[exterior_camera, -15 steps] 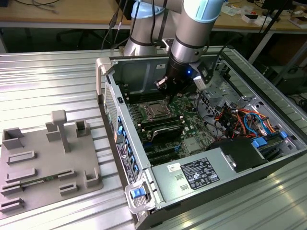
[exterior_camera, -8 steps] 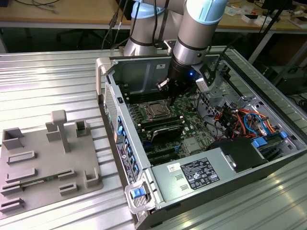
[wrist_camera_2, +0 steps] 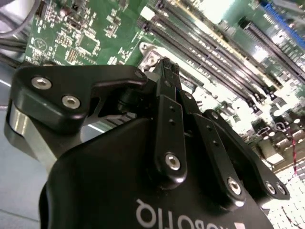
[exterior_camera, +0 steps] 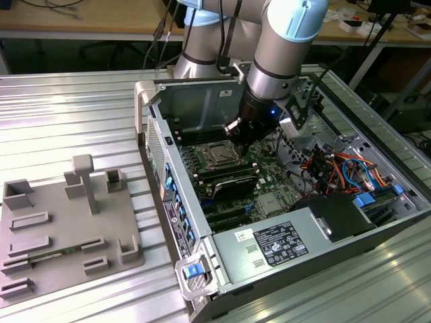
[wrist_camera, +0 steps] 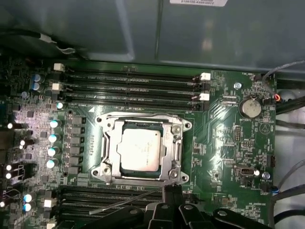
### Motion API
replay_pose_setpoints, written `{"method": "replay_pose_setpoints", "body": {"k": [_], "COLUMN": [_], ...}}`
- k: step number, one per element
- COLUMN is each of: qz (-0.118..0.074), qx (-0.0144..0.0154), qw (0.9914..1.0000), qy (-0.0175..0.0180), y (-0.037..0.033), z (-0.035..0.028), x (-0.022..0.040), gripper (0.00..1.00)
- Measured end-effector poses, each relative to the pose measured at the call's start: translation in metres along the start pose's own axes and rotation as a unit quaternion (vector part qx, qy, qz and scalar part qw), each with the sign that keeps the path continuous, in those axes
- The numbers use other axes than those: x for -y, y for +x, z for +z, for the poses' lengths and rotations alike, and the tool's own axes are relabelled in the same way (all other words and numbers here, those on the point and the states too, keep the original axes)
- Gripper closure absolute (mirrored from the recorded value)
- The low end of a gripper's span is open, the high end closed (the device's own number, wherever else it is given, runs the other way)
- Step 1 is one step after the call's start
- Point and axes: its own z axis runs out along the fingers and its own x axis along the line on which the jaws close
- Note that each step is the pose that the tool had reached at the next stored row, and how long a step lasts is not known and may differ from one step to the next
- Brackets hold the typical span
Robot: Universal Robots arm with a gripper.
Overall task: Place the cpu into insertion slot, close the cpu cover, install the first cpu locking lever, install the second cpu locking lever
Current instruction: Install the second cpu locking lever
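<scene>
We find the cpu seated in the insertion slot near the middle of the motherboard. Its top is dull silver metal, square and flat, with faint markings that we cannot read. The cpu cover, a thin silver frame with a large square window, lies flat around the chip, with a screw boss at each corner. Long black memory slots run along both sides of the socket. A thin locking lever lies at a slant over the slots on the gripper's side.

In the first wrist view the gripper sits just beside the socket edge. In the second wrist view the gripper has its black fingers pressed together at the tips, pinching nothing that we can see.

In the exterior view the cpu lies inside the open computer case. The power supply carries a white label whose print we cannot make out.
</scene>
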Motion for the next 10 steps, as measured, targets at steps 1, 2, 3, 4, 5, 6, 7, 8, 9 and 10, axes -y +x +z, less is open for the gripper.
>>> {"method": "replay_pose_setpoints", "body": {"k": [1,2,3,4,5,6,7,8,9,10], "qz": [0.000,0.000,0.000,0.000,0.000,0.000,0.000,0.000,0.000,0.000], "qx": [0.0000,0.0000,0.0000,0.0000,0.0000,0.0000,0.0000,0.0000,0.0000,0.0000], "qw": [1.00000,1.00000,1.00000,1.00000,1.00000,1.00000,1.00000,1.00000,1.00000,1.00000], "qy": [0.0000,0.0000,0.0000,0.0000,0.0000,0.0000,0.0000,0.0000,0.0000,0.0000], "y": [0.0024,0.0048,0.0070,0.0089,0.0101,0.0110,0.0121,0.0141,0.0163,0.0186], "z": [0.0001,0.0001,0.0001,0.0001,0.0000,-0.0001,-0.0001,-0.0003,-0.0004,-0.0004], "x": [0.0005,0.0011,0.0018,0.0028,0.0040,0.0057,0.0072,0.0095,0.0101,0.0102], "gripper": [0.89,0.89,0.89,0.89,0.89,0.89,0.89,0.89,0.89,0.89]}}
